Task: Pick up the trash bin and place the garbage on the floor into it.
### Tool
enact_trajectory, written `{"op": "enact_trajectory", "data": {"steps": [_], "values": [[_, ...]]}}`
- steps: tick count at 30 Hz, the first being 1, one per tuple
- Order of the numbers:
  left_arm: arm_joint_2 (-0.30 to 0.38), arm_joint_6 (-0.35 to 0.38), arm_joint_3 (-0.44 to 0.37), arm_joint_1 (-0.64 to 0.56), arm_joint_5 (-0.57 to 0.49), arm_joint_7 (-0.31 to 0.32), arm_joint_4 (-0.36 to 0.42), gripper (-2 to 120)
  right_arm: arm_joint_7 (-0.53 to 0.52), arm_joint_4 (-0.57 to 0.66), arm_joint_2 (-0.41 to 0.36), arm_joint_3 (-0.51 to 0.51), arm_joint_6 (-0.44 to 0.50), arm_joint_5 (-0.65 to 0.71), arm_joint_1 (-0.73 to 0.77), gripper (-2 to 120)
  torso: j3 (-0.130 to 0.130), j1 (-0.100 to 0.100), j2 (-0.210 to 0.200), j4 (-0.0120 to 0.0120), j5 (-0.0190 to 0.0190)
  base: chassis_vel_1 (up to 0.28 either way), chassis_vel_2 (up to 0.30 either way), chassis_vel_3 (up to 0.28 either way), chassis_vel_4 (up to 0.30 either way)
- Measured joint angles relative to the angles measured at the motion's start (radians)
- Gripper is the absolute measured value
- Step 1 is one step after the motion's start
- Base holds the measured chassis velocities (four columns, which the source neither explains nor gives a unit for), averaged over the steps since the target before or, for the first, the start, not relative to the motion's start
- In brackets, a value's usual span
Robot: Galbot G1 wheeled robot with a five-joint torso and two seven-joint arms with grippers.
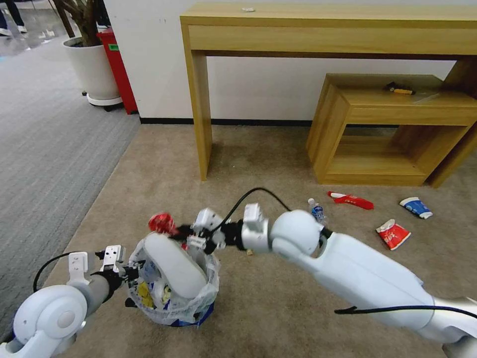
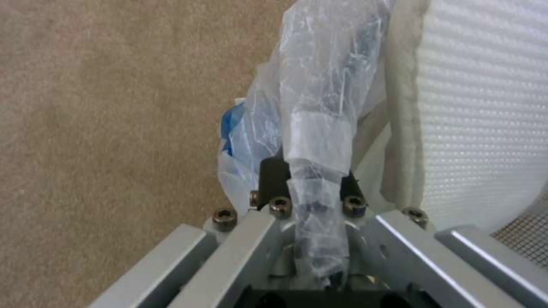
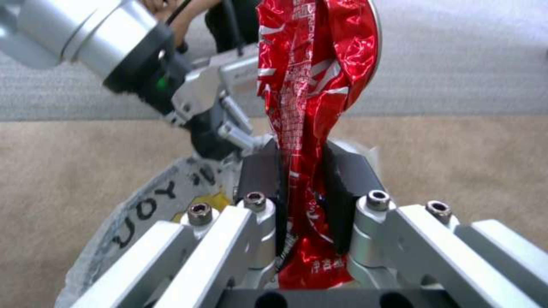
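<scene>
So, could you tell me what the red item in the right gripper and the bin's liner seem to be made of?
The red wrapper looks like glossy foil-type film: sharp creases, bright glints. The liner of the trash bin seems thin translucent plastic, crinkled and see-through.

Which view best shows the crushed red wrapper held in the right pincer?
The right wrist view: the red wrapper sits close up, flattened, clamped between the right pincer's dark pads. In the head view it is a small red lump above the trash bin's rim. The left wrist view shows the left pincer gripping the bin's liner.
</scene>
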State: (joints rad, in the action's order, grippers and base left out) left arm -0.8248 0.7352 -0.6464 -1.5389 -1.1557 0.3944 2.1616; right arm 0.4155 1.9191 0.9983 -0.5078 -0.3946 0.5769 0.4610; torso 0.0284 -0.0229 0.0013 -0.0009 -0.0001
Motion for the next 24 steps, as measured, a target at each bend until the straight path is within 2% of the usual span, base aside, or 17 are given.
{"op": "enact_trajectory", "data": {"steps": [5,8,10,13,14,16,17,20,21,24], "values": [[0.005,0.000,0.002,-0.001,-0.006,0.003,0.014,0,-0.015,-0.010,-0.001,-0.042,-0.004,-0.016,0.000,13,0.000,0.000,0.000,0.0000,0.0001,0.000,0.000,0.000,0.000],[0.008,0.000,-0.006,-0.005,-0.010,0.004,0.021,0,-0.028,-0.008,0.004,-0.056,-0.010,-0.017,0.001,25,0.000,0.000,0.000,0.0003,0.0001,0.000,0.000,0.000,0.000],[0.008,0.000,-0.008,-0.007,-0.010,0.004,0.022,0,-0.030,-0.006,0.004,-0.057,-0.010,-0.017,0.002,28,0.000,0.000,0.000,0.0003,0.0001,0.000,0.000,0.000,0.000],[0.004,0.000,-0.016,-0.013,-0.010,0.003,0.027,0,-0.044,-0.002,0.000,-0.059,-0.011,-0.015,0.004,44,0.000,0.000,0.000,0.0002,0.0001,0.000,0.000,0.000,0.000],[0.004,0.000,-0.016,-0.013,-0.010,0.003,0.027,0,-0.044,-0.002,0.000,-0.059,-0.011,-0.015,0.004,44,0.000,0.000,0.000,0.0002,0.0001,0.000,0.000,0.000,0.000],[0.002,0.000,-0.019,-0.013,-0.010,0.003,0.030,0,-0.060,-0.003,-0.001,-0.059,-0.010,-0.012,0.010,54,0.000,0.000,0.000,0.0001,0.0001,0.000,0.000,0.000,0.000],[0.002,0.000,-0.019,-0.013,-0.010,0.003,0.030,0,-0.060,-0.003,-0.001,-0.059,-0.010,-0.012,0.010,54,0.000,0.000,0.000,0.0001,0.0001,0.000,0.000,0.000,0.000],[0.000,0.000,-0.023,-0.017,-0.009,0.002,0.040,0,-0.082,-0.004,0.001,-0.054,-0.011,-0.009,0.019,69,0.000,0.000,0.000,0.0001,0.0002,0.000,0.000,0.000,0.000],[0.000,0.000,-0.023,-0.017,-0.009,0.002,0.040,0,-0.082,-0.004,0.001,-0.054,-0.011,-0.009,0.019,69,0.000,0.000,0.000,0.0001,0.0002,0.000,0.000,0.000,0.000],[-0.010,0.000,-0.029,-0.022,-0.005,0.001,0.040,0,-0.115,-0.004,0.007,-0.035,-0.010,-0.005,0.031,83,0.000,0.000,0.000,0.0001,0.0002,0.000,0.000,0.000,0.000]]}}
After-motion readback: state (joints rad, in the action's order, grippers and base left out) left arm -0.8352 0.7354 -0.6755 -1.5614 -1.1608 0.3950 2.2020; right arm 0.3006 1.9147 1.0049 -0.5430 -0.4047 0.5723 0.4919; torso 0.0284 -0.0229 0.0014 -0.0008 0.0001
